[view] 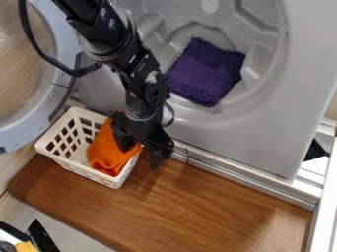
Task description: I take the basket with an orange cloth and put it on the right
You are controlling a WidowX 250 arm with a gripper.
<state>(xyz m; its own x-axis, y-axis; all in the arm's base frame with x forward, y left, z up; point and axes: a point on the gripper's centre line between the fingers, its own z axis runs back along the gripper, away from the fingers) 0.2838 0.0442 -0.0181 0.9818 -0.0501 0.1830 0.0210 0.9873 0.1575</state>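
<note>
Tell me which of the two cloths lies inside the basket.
The orange cloth, in the white basket. The other, the purple cloth, lies outside the basket, in the gray machine's round recess.

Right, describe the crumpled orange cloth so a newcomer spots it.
Find the brown wooden board; on it stands a white plastic basket with slotted walls. Inside lies the orange cloth, unlike the shaggy purple cloth in the grey rounded recess.
</note>
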